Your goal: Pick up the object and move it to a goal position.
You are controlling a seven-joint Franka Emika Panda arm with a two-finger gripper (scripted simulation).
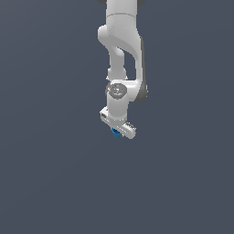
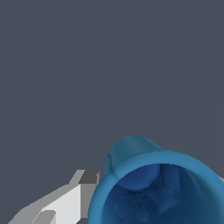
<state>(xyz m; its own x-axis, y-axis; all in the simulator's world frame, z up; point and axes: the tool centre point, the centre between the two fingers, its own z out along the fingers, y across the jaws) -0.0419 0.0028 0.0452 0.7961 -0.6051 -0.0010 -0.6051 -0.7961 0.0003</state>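
Observation:
The object (image 1: 116, 134) is a tiny bright blue cup-like piece. In the exterior view it shows just under the white hand of the arm, between the fingertips of my gripper (image 1: 117, 131), which is shut on it. In the wrist view the object (image 2: 153, 183) looms large, its darker hollow facing the camera. One light grey finger (image 2: 65, 205) presses against its side. The opposite finger is almost wholly hidden behind the cup's rim.
The white arm (image 1: 121, 55) comes down from the top of the exterior view. Around it lies only a plain dark grey-blue ground (image 1: 45, 183), with no other objects or edges in sight.

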